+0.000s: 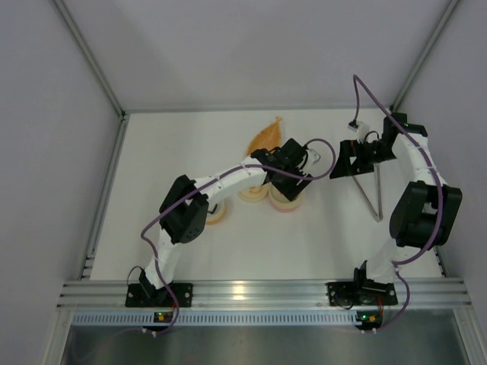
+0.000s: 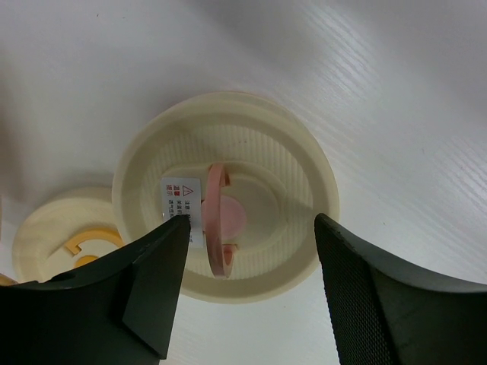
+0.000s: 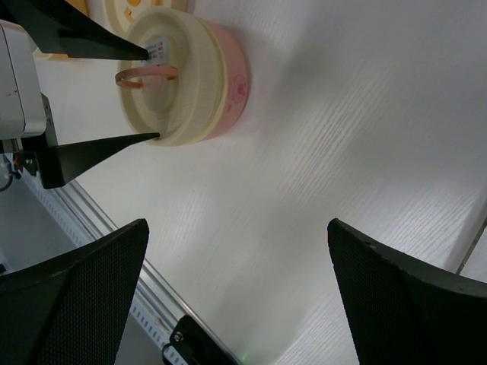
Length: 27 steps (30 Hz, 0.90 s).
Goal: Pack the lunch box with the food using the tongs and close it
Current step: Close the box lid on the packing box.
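- A cream round piece (image 1: 217,214) lies furthest left on the surface (image 1: 152,152). A 2nd one (image 2: 46,228) lies just beside the lunch box. It shows orange bits inside, and we cannot tell whether they are the food.
- The lunch box (image 3: 228,84) stands mid-surface, pink-walled, with its cream lid (image 2: 289,152) seated on top and the pink ring handle (image 2: 215,220) upright.
- The left end effector (image 2: 251,220) hangs over the lid, jaws apart on either side of the handle and touching nothing.
- We judge the lid to be the step in hand. To do it well, we centre the jaws on the thin ring, pinch across its flat faces and travel straight up, so the lid does not drag the box or bump its neighbour.
- The orange leaf tray (image 1: 265,137) lies behind the box, and we see no loose food on it.
- The right end effector (image 3: 237,224) hovers wide and empty over bare surface.
- The tongs (image 1: 378,198) lie flat at the right, near the right arm, ungripped. We take them near the joined end.
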Each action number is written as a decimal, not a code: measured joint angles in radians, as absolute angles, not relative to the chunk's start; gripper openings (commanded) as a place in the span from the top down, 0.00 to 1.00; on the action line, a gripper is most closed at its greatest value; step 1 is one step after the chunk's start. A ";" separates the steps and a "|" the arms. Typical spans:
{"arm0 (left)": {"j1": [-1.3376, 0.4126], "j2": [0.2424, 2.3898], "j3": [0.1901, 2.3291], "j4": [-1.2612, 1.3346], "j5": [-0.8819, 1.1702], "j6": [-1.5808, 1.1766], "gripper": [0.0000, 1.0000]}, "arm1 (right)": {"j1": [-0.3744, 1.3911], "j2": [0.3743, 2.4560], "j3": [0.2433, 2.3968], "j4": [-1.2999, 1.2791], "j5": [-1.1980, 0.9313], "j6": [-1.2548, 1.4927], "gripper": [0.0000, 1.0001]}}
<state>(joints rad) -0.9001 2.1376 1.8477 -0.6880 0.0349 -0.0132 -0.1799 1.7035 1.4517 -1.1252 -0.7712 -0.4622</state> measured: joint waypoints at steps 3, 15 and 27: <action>-0.902 2.152 1.864 -0.688 0.027 -0.012 0.28 | -0.180 1.703 1.451 -1.124 -0.772 -0.464 0.01; -0.923 2.203 1.926 -0.683 -0.039 0.009 0.29 | -0.180 1.703 1.420 -1.119 -0.773 -0.474 0.01; -0.932 2.188 1.860 -0.587 -0.067 0.002 0.29 | -0.189 1.703 1.419 -1.119 -0.773 -0.491 0.01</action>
